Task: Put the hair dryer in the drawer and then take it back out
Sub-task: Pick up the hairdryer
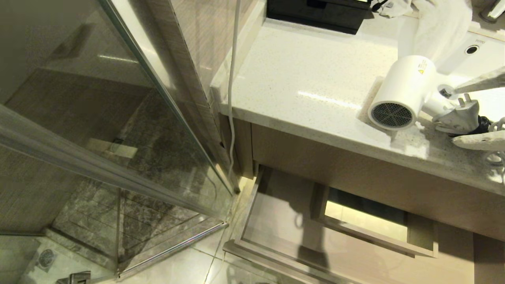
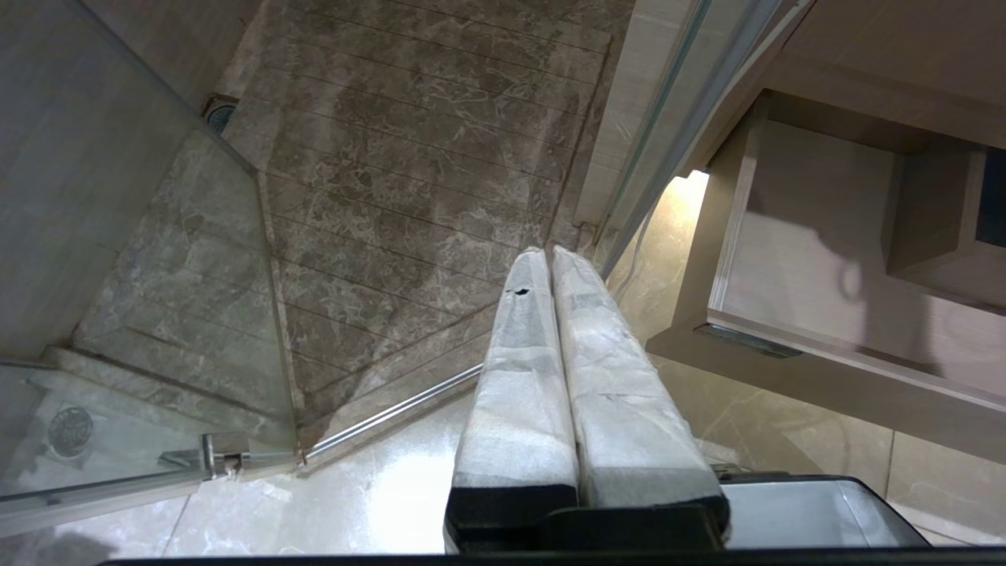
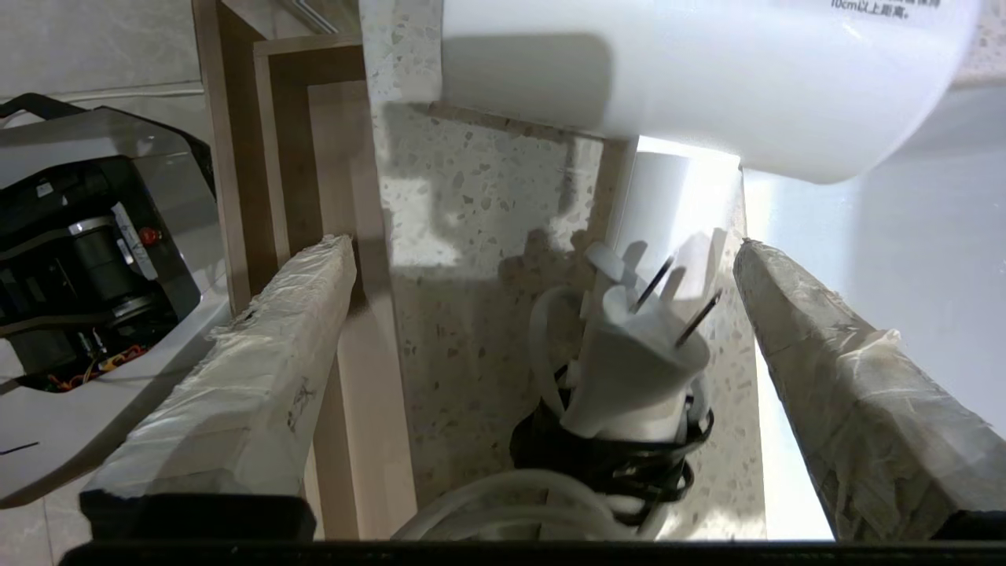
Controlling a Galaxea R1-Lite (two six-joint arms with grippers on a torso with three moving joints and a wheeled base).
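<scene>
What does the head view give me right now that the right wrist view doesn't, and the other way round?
Head view only: the hair dryer's dark mesh grille and yellow sticker, the white towel behind it, the open drawer's boxed cut-out, and the glass shower door.

Right wrist view only: a close look at the right pincer open wide, its fingers either side of the plug, touching nothing, plus the black tie round the coiled cord.

Both: the dryer lying on the speckled countertop, plug beside it, drawer below.

Speckled counter (image 1: 307,79), glass shower door (image 1: 118,118)
</scene>
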